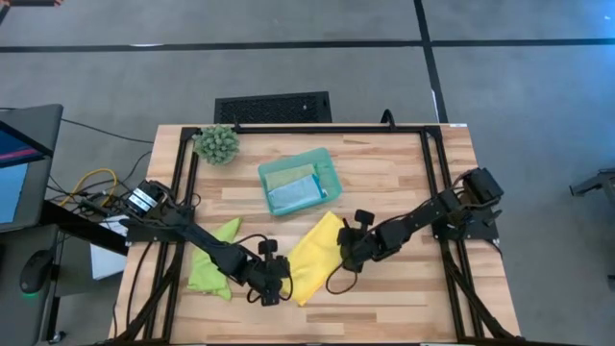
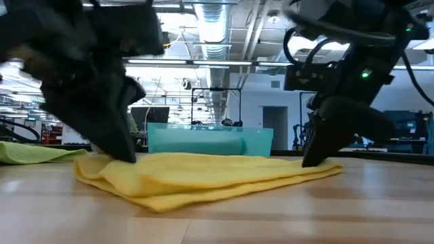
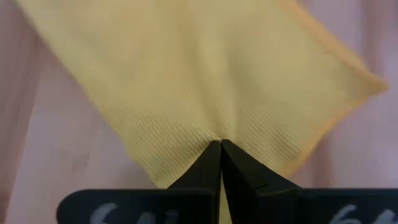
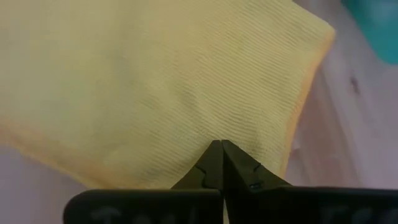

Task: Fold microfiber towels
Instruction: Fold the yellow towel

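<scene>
- The yellow towel (image 1: 315,255) lies folded on the desk, near the middle of the front half; it runs slantwise, one end toward the front edge, the other toward the tray; in the low view its layers lie loosely stacked with a soft rounded fold at the front.
- The left gripper (image 1: 279,286) has its fingers pressed together, pinching the towel's end nearest the front edge; the left wrist view shows the fingertips meeting on the ribbed yellow cloth.
- The right gripper (image 1: 348,252) is likewise clamped closed on the towel's right-hand edge; the right wrist view shows its tips meeting on the weave, close to a corner.
- Bare wood lies in front of the towel up to the front edge, and more to the right toward the front right corner.
- A lime green towel (image 1: 212,261) lies crumpled partly under the left arm, near the left edge.
- A teal tray (image 1: 327,163) sits behind the yellow towel, near mid-desk, holding a light blue towel (image 1: 293,195) and a pale sage towel (image 1: 283,175).
- A spiky plant ball (image 1: 217,143) rests at the back left corner.
</scene>
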Tool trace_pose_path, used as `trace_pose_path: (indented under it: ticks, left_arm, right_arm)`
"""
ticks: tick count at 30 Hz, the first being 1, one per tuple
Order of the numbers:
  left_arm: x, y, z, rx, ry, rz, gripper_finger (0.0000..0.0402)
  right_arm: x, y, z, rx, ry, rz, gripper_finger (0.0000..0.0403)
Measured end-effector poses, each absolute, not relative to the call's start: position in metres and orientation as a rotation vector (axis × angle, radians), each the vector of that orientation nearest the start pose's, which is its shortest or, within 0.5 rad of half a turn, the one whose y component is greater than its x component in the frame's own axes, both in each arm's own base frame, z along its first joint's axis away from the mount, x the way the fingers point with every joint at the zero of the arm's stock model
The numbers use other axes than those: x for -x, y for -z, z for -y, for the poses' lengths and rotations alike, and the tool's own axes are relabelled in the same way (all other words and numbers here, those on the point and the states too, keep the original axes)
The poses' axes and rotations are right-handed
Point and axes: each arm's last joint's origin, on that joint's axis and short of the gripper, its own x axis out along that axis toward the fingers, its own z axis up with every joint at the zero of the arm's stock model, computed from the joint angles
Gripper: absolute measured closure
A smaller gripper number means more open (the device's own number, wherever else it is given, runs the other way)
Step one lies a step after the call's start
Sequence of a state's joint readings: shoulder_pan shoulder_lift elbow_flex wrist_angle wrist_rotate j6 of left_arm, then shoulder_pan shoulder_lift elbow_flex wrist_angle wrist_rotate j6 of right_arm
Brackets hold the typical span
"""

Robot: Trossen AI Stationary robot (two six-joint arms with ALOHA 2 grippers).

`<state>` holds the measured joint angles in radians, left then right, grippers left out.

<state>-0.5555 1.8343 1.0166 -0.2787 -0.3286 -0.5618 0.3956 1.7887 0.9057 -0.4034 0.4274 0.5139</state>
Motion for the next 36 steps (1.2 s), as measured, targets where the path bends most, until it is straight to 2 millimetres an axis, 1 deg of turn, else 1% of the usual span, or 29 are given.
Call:
trace_pose_path:
  ticks: [3, 5, 8, 11, 13, 15, 19, 21, 24, 26, 28, 31, 33, 36]
  left_arm:
    - [-0.299, -0.141, 0.179, 0.038, -0.069, -0.975, 0.0396]
    - [-0.298, -0.142, 0.182, 0.021, -0.056, -0.971, 0.0381]
    - [-0.296, -0.142, 0.183, -0.006, -0.088, -0.944, 0.0341]
    - [-0.296, -0.142, 0.179, -0.051, -0.173, -0.922, 0.0294]
    - [-0.292, -0.140, 0.172, -0.068, -0.241, -0.958, 0.0270]
    - [-0.288, -0.137, 0.168, -0.070, -0.272, -1.017, 0.0257]
    - [-0.286, -0.129, 0.170, -0.037, -0.193, -1.064, 0.0254]
    - [-0.288, -0.127, 0.177, -0.035, -0.080, -1.054, 0.0259]
    - [-0.292, -0.127, 0.189, -0.085, 0.054, -1.000, 0.0268]
    - [-0.292, -0.130, 0.196, -0.127, 0.099, -0.987, 0.0273]
    - [-0.294, -0.137, 0.202, -0.167, 0.104, -0.949, 0.0278]
    - [-0.296, -0.144, 0.206, -0.243, 0.038, -0.879, 0.0284]
    - [-0.297, -0.145, 0.206, -0.256, -0.015, -0.851, 0.0287]
    - [-0.297, -0.144, 0.202, -0.209, -0.042, -0.881, 0.0290]
  right_arm:
    - [-0.289, -0.121, -0.102, 0.080, 0.312, -1.115, 0.0386]
    - [-0.290, -0.121, -0.100, 0.079, 0.311, -1.112, 0.0387]
    - [-0.290, -0.120, -0.101, 0.080, 0.307, -1.113, 0.0388]
    - [-0.289, -0.121, -0.103, 0.088, 0.302, -1.110, 0.0386]
    - [-0.289, -0.120, -0.105, 0.090, 0.296, -1.108, 0.0384]
    - [-0.288, -0.120, -0.106, 0.093, 0.292, -1.108, 0.0384]
    - [-0.288, -0.120, -0.104, 0.111, 0.293, -1.118, 0.0387]
    - [-0.289, -0.120, -0.099, 0.150, 0.294, -1.125, 0.0387]
    - [-0.289, -0.121, -0.094, 0.232, 0.371, -1.096, 0.0386]
    - [-0.286, -0.124, -0.096, 0.305, 0.429, -1.067, 0.0388]
    - [-0.280, -0.132, -0.102, 0.361, 0.465, -1.020, 0.0390]
    - [-0.276, -0.145, -0.114, 0.366, 0.471, -0.928, 0.0389]
    - [-0.278, -0.149, -0.122, 0.318, 0.439, -0.872, 0.0386]
    - [-0.286, -0.150, -0.129, 0.205, 0.349, -0.828, 0.0384]
